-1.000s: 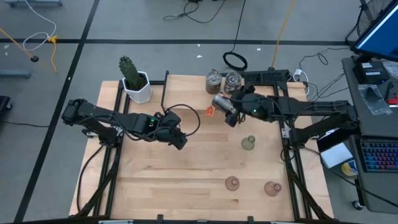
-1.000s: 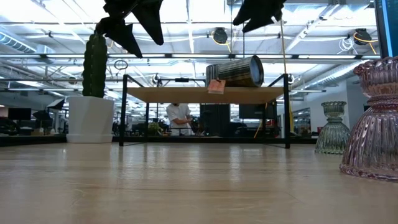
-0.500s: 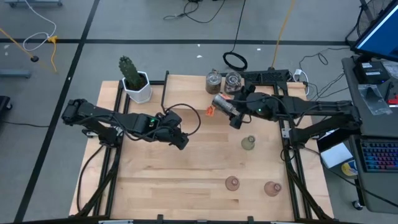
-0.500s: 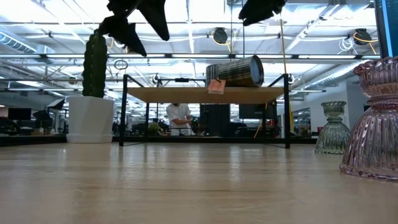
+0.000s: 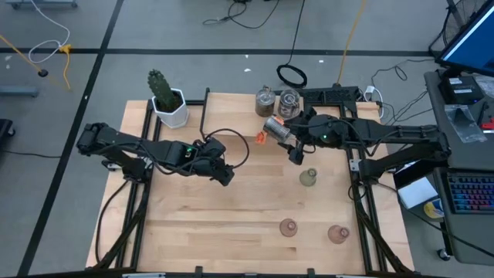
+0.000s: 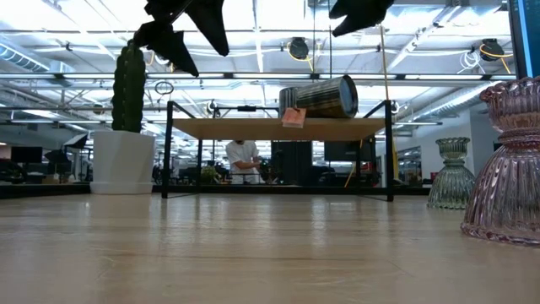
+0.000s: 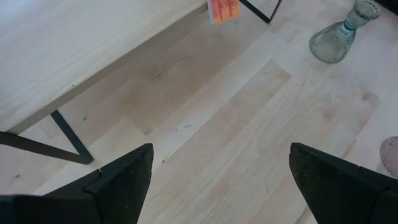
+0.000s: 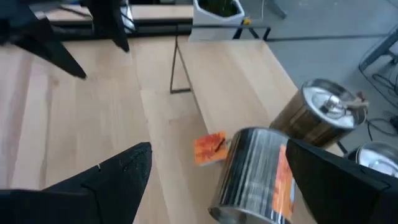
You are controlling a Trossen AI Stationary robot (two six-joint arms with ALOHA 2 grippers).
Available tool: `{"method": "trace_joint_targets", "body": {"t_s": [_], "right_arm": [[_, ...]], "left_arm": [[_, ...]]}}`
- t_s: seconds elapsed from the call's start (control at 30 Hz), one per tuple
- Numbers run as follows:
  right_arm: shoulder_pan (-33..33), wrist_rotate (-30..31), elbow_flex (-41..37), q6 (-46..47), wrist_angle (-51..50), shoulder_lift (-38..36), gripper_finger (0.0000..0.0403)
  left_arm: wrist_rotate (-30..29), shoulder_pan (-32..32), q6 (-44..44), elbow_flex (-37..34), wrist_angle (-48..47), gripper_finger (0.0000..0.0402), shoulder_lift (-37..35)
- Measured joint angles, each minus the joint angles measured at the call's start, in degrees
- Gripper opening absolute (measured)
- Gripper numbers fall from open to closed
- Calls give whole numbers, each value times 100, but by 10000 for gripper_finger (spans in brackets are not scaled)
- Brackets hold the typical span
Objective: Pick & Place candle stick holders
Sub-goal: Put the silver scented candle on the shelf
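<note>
One silvery candle stick holder (image 5: 276,127) lies on its side on the raised wooden shelf (image 6: 253,128), an orange tag (image 8: 208,149) beside it. Two more silvery ones (image 5: 266,100) (image 5: 289,98) stand upright behind it. A pale green holder (image 5: 309,177) and two pink ones (image 5: 288,226) (image 5: 337,233) stand on the table's near right. My right gripper (image 5: 296,154) hangs open, high above the shelf's front edge, next to the lying holder and clear of it. My left gripper (image 5: 225,176) hovers open over the table's middle, with nothing between its fingers.
A cactus in a white pot (image 5: 168,104) stands at the far left corner. The shelf's black legs (image 6: 166,152) (image 6: 390,152) rise from the table. Bare wood lies between the left gripper and the near edge. A person (image 6: 245,160) shows far off in the room.
My right gripper has swung a little toward the table's near right, away from the lying silvery holder, and has stayed open. The holder has not moved.
</note>
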Motion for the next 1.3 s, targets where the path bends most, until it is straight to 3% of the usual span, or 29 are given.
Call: {"method": "trace_joint_targets", "body": {"t_s": [0.2,0.57,0.73,1.0,1.3], "right_arm": [[-10,5,0,169,-105,2,397],[76,-26,-2,202,8,-78,396],[-16,-84,-2,748,194,-83,394],[-651,-1369,-8,1234,-28,176,393],[-1107,-1377,-4,1659,-14,355,393]], "left_arm": [[-19,0,209,0,-32,381,0],[-466,0,-4,0,-607,385,0],[-473,0,-2,-97,-551,376,-2],[-149,-28,-111,-1279,765,367,-792],[-111,-159,-35,-2366,1638,381,-1928]]}}
